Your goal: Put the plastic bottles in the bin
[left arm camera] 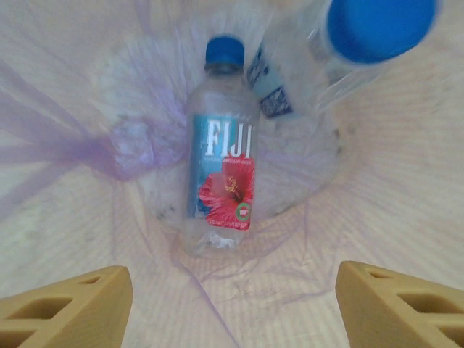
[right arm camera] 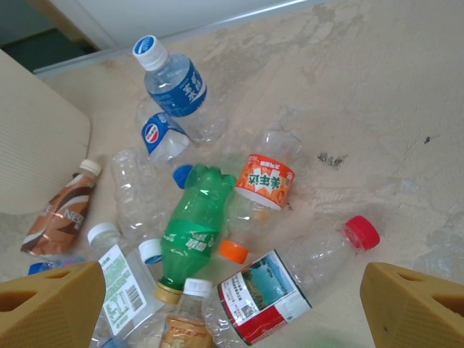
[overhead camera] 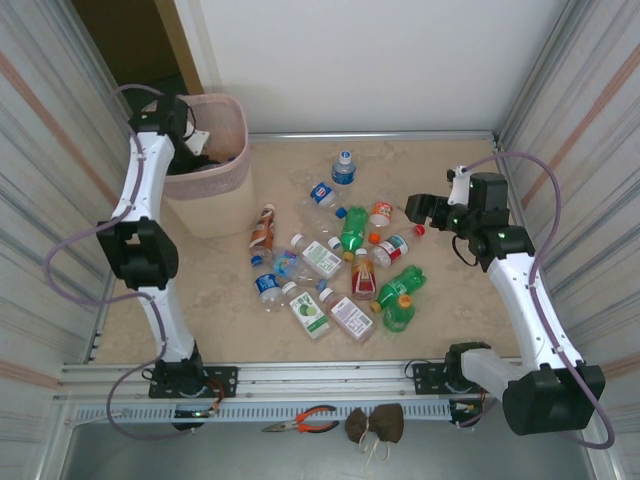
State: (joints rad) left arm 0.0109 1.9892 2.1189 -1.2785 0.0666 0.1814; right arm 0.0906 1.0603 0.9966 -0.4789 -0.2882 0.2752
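- Left gripper (left arm camera: 233, 293), jaws wide and empty, hangs over the bin (overhead camera: 215, 205) at upper left of the top view; a Fiji bottle (left arm camera: 221, 167) lies inside.
- Right gripper (right arm camera: 232, 304), jaws wide and empty, hovers above the plastic bottles (overhead camera: 353, 232) scattered on the table (overhead camera: 215, 295) at frame centre.

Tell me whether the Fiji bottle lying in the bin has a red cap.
No, the Fiji bottle at the bottom of the bin has a blue cap.

Beige table (overhead camera: 225, 300), white back wall (overhead camera: 370, 60), corrugated side panels (overhead camera: 50, 150).
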